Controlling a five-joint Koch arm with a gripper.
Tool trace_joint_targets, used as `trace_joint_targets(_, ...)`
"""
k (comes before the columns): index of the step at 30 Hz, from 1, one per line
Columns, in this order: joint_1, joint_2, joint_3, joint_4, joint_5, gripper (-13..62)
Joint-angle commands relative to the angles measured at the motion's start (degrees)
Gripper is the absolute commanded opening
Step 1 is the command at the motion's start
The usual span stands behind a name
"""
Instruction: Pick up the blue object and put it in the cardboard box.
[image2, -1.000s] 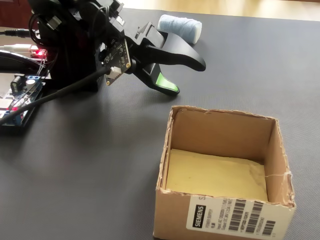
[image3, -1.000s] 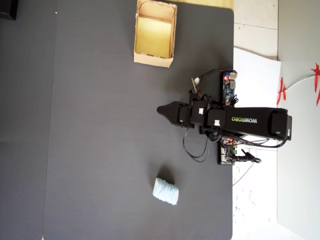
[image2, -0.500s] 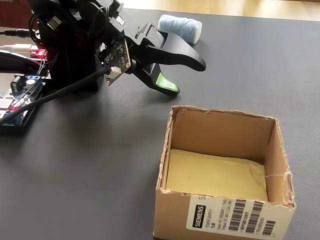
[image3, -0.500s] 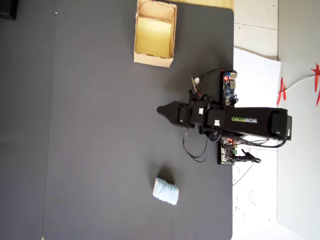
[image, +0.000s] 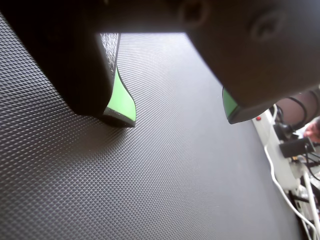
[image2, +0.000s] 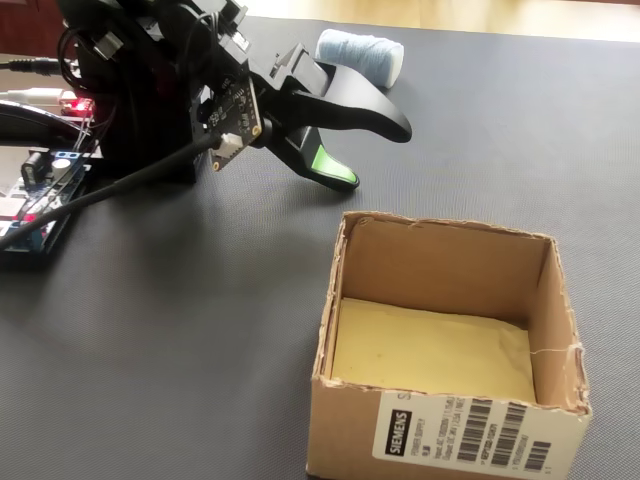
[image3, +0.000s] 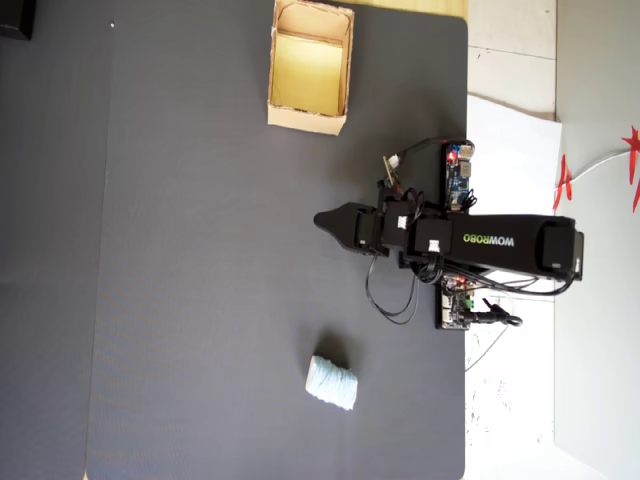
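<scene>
Low over the dark mat (image: 165, 180), the claw (image: 177, 112) gapes wide, holding nothing.

Mat: a dark grey textured mat (image3: 200, 250) is covering most of the tabletop.
Circuit boards: small boards (image3: 458, 170) with red lights glowing are sitting at the mat's edge.
Cables: black cables (image2: 120, 185) are trailing across the mat.
Paper: a white sheet (image3: 510, 160) is lying beside the mat.
</scene>
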Motion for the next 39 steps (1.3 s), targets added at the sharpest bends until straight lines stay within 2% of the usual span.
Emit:
trace_joint_targets(1,-0.3,5.0,2.2,6.5,2.0,34.1)
trace_joint_targets(8,-0.5,5.0,2.2,6.4,2.8,34.2)
trace_joint_targets(14,-5.4,5.0,1.3,6.2,2.9,34.9)
trace_joint_targets(33,-38.3,4.9,-6.0,6.2,6.0,34.9)
trace_joint_targets(39,-46.8,0.5,-9.8,6.2,5.4,34.6)
